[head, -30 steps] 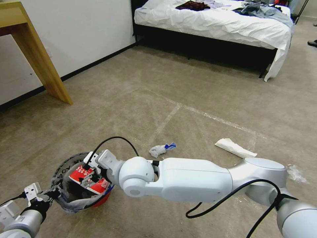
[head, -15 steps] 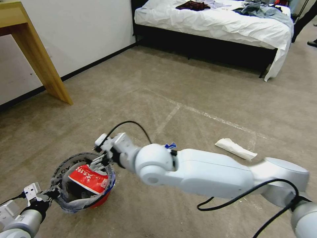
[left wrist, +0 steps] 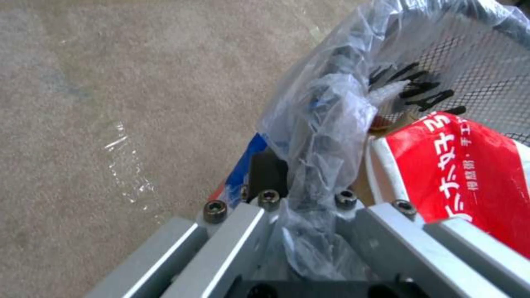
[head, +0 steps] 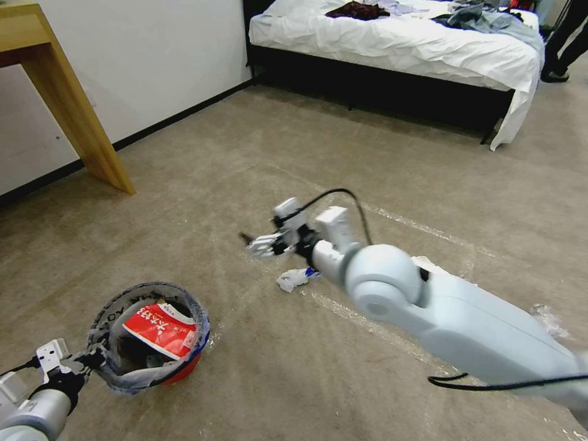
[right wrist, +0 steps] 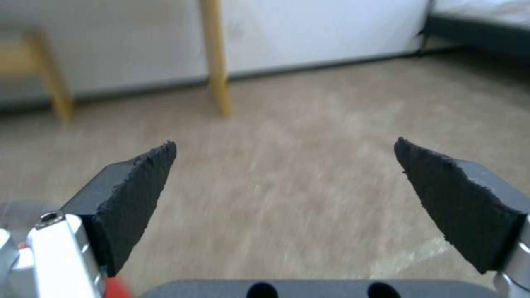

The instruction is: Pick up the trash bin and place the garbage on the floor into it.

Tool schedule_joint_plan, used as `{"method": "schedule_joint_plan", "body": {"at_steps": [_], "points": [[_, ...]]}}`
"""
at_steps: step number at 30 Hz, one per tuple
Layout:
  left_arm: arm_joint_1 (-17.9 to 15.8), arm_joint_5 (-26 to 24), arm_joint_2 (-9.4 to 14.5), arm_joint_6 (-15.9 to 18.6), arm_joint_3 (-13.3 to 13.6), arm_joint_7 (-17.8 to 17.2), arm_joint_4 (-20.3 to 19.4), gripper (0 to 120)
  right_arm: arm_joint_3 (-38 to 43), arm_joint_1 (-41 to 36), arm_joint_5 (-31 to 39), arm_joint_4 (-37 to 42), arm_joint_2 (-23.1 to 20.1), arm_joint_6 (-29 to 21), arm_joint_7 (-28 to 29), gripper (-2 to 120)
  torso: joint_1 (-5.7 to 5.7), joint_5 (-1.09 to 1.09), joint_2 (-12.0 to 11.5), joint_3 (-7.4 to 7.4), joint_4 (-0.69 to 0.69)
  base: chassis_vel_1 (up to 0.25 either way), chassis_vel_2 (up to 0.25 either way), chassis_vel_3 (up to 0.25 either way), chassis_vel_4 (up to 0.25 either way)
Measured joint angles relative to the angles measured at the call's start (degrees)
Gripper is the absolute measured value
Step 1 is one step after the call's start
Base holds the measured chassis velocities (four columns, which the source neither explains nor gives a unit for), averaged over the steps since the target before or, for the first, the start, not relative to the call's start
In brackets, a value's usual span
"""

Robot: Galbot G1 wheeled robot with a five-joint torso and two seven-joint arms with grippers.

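The red trash bin [head: 184, 367], lined with a clear bag [left wrist: 331, 103], hangs low at the lower left. My left gripper [head: 92, 357] is shut on its rim, the bag pinched between the fingers [left wrist: 301, 198]. A red wrapper [head: 160, 327] lies inside the bin [left wrist: 458, 174]. My right gripper [head: 254, 244] hovers open and empty over the floor [head: 257, 153], just beyond a white paper wad with a blue bit [head: 296, 278]; its dark pads [right wrist: 138, 186] stand wide apart. A white slipper [head: 429, 264] is partly hidden by the right arm. Clear wrap [head: 547, 321] lies at the right.
A wooden table leg [head: 92, 141] stands at the left by the white wall. A bed [head: 398, 49] with clothes on it fills the back. Tape lines [head: 398, 219] cross the carpet. Open carpet lies between bin and bed.
My right gripper rose out of the bin and swung right and forward to above the paper wad. The bin and left gripper stayed put.
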Motion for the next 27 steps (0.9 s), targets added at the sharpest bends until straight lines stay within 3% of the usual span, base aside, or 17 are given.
{"method": "schedule_joint_plan", "body": {"at_steps": [4,7,10,13,16,22,27], "points": [[0.15,-0.35,0.10,0.00,-0.33,-0.06,-0.37,2,6.37,-3.77,-0.78,0.38,-0.67,4.90,-1.79,100,0.00,-0.01,0.00,0.00,0.00,0.000,0.000,0.000,0.000],[0.70,-1.14,0.22,0.00,-0.86,-0.34,-1.12,2,17.68,-10.40,-4.66,-0.76,-0.03,14.02,-6.14,100,-0.01,-0.02,0.00,0.00,0.02,0.000,0.000,0.000,0.000],[0.82,-1.36,0.27,0.00,-0.96,-0.40,-1.33,2,21.68,-13.58,-7.26,-1.68,0.53,17.80,-8.03,100,0.00,-0.01,0.00,0.00,0.03,0.000,0.000,0.000,0.000],[1.19,-1.63,0.26,0.00,-1.18,-0.47,-1.72,2,32.90,-25.32,-11.91,-1.36,2.14,23.67,-11.24,100,-0.01,0.01,0.00,0.00,0.01,0.000,0.000,0.000,0.000],[1.44,-1.64,0.27,-0.02,-1.18,-0.36,-1.81,2,38.27,-31.02,-16.72,-2.19,2.82,27.37,-12.41,100,-0.01,-0.04,0.01,-0.01,0.00,0.000,0.000,0.000,0.000],[1.43,-1.38,0.30,-0.26,-0.97,0.24,-2.01,2,43.20,-38.85,-28.51,-7.98,4.90,35.88,-12.05,100,-0.01,-0.01,0.01,0.00,0.01,0.000,0.000,0.000,0.000],[1.25,-1.19,0.20,-0.39,-0.87,0.53,-2.25,2,45.83,-43.65,-31.53,-8.48,6.98,36.99,-10.56,99,-0.01,-0.02,0.00,-0.01,0.00,0.000,0.000,0.000,0.000]]}}
